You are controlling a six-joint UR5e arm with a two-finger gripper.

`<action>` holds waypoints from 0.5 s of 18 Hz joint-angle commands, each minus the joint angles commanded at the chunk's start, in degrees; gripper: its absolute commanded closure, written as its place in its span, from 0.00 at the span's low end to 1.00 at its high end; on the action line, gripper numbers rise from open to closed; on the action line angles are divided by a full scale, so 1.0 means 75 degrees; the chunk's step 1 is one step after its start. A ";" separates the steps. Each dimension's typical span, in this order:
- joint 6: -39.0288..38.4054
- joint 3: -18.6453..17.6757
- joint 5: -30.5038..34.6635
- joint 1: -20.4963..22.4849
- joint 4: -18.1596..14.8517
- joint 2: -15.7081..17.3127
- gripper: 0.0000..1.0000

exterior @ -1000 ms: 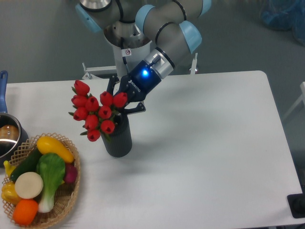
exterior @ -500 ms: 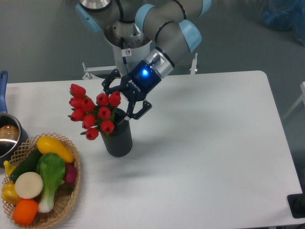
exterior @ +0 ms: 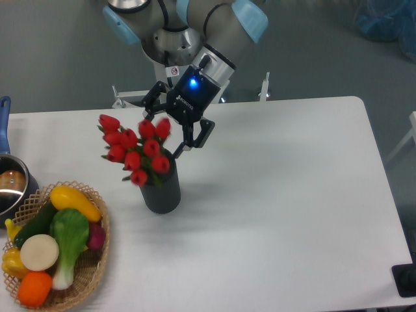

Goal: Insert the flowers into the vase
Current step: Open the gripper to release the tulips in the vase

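Your gripper [exterior: 174, 129] is hanging released, fingers spread just behind the flowers [exterior: 138, 151], which are standing in the vase [exterior: 162, 192].

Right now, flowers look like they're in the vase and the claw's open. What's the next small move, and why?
Probably lift the claw straight up and away. Its fingers are spread and grip nothing, while the flowers sit with their stems down in the vase, heads leaning left over the rim. One finger is close beside the top buds, so rising vertically seems least likely to snag them.
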 joint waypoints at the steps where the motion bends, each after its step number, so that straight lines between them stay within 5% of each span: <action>1: 0.0000 0.0000 0.0000 0.0000 0.0000 0.0000 0.00; 6: -0.0012 0.0070 0.0070 0.0035 -0.0023 0.0339 0.00; 9: -0.0035 0.0058 0.0864 0.0047 -0.0023 0.0772 0.00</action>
